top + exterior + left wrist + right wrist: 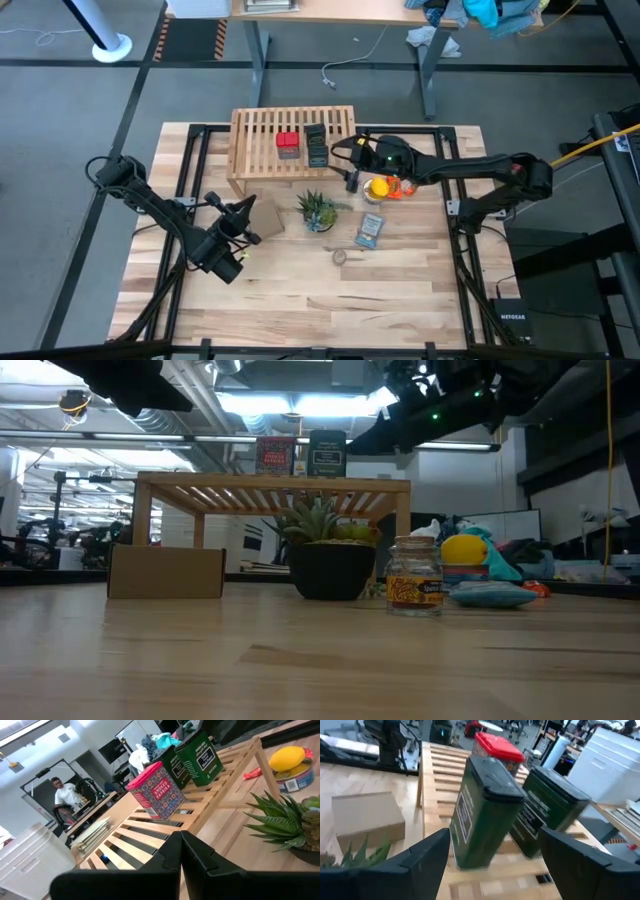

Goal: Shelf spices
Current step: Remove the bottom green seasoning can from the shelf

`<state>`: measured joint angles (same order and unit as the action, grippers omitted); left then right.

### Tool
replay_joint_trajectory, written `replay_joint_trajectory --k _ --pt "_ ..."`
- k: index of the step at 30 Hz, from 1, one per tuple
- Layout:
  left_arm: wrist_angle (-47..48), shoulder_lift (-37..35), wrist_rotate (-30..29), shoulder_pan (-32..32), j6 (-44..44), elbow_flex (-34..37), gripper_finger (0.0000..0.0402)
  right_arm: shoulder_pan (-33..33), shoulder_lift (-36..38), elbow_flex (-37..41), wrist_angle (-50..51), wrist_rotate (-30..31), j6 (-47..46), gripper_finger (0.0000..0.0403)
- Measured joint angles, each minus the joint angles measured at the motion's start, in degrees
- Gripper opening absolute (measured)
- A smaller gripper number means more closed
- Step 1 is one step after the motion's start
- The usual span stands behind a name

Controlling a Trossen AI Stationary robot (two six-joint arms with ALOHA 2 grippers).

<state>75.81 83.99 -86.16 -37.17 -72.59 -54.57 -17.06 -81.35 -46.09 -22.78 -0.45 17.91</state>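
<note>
The light-wood shelf [262, 138] stands at the table's far side. On its slats stand a red tin [288, 145] and two dark green tins [316, 146], also seen in the low view as the red tin [275, 456] and a dark tin [327, 454]. My right gripper [345, 160] hovers at the shelf's right end, open. In its wrist view its fingers stand on either side of the nearer dark tin [485, 810], apart from it. The small round jar [340, 257] sits on the table, near the low camera [413, 578]. My left gripper [240, 215] is shut, by the cardboard box.
A potted plant [318, 210] stands in front of the shelf, with the cardboard box [265, 215] to its left. A blue packet [370, 230] and the yellow and orange items [382, 187] lie to the right of the plant. Bare wood stretches along the near side.
</note>
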Motion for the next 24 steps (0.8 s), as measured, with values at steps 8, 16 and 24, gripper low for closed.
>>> replay_joint_trajectory --k 8,16,24 --pt "-0.7 0.0 0.0 0.0 0.6 0.0 0.0 0.0 -3.3 0.0 -6.0 -0.3 0.3 0.0308" --pt "-3.0 0.0 0.0 0.0 2.9 0.0 0.0 0.0 -6.7 0.0 -9.3 -2.2 0.3 0.0308" --pt "-3.3 0.0 0.1 0.0 3.1 0.0 0.0 0.0 -8.6 0.0 -12.3 -2.2 0.3 0.0308"
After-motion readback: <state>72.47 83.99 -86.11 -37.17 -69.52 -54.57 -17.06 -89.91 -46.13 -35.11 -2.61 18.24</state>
